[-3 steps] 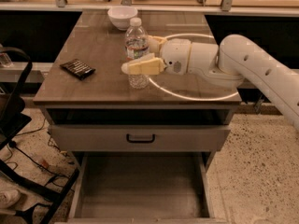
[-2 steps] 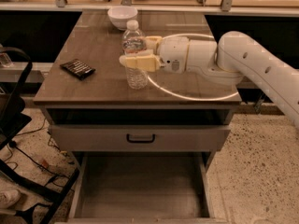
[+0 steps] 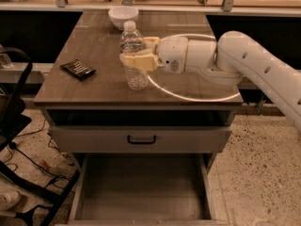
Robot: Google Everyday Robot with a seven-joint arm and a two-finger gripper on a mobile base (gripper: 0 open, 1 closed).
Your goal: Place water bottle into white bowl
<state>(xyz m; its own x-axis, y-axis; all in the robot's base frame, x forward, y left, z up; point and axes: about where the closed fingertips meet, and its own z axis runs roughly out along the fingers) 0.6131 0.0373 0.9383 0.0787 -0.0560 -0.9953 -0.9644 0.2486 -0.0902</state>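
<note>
The water bottle [image 3: 136, 77] stands upright on the desk [image 3: 94, 46], near the middle of its front half, clear and ribbed with a white cap. A pale band runs round it near the shoulder, but its print cannot be read. To the left, well apart from the bottle, a dark flat packet [image 3: 78, 68] lies on the desk; no wording can be made out on it either.

The gripper [image 3: 134, 50] reaches in from the right at the bottle's mid-height and holds it, with one pale finger [image 3: 139, 61] across the front of the bottle and the other behind it near the shoulder. The cap and neck rise above the gripper, while the lower body shows below it, its base on the wood. The white arm [image 3: 254, 65] stretches away to the right edge of the view.

The white bowl [image 3: 123, 16] sits at the back of the desk, beyond the bottle and slightly left of it, and apart from both bottle and gripper.

A bright ring of light [image 3: 197, 95] lies on the desk under the arm. Below the top, one drawer [image 3: 141, 139] with a dark handle is shut; the lower drawer [image 3: 141, 187] is pulled out. Cables [image 3: 28, 159] trail on the speckled floor at the left.
</note>
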